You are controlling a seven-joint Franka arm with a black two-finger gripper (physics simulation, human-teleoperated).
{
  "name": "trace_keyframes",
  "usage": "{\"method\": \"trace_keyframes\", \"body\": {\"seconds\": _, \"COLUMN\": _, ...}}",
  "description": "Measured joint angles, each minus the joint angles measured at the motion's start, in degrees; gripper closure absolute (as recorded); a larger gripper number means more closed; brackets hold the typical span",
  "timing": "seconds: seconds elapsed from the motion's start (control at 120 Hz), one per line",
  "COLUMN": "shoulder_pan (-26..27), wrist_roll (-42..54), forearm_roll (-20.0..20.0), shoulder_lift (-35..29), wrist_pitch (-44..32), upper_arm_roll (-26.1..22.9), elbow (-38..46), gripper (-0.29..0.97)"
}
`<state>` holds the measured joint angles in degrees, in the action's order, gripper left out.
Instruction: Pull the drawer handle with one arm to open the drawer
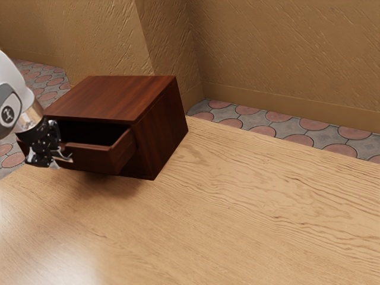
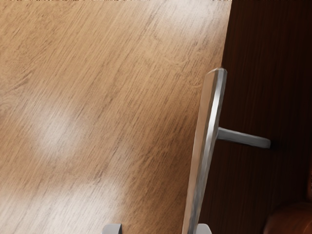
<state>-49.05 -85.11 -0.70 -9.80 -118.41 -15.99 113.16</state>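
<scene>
Drawer (image 1: 98, 153) partly out of cabinet (image 1: 127, 101) at table's (image 1: 249, 225) far edge. My gripper (image 1: 53, 155) fingers apart, handle (image 2: 204, 146) against one. More pulling likely left.

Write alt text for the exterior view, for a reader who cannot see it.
A dark wooden cabinet on a light wooden table has its drawer partly out, with the robot's black gripper at the drawer's front on the exterior view's left. Tan walls and a tiled floor lie behind.
</scene>
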Motion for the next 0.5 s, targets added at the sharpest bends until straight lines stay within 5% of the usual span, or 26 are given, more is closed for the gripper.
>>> {"method": "trace_keyframes", "body": {"seconds": 0.5, "shoulder_pan": -0.9, "wrist_roll": 0.0, "forearm_roll": 0.3, "shoulder_lift": -3.5, "wrist_pitch": -2.3, "upper_arm_roll": 0.0, "elbow": 4.3, "gripper": 0.58}}
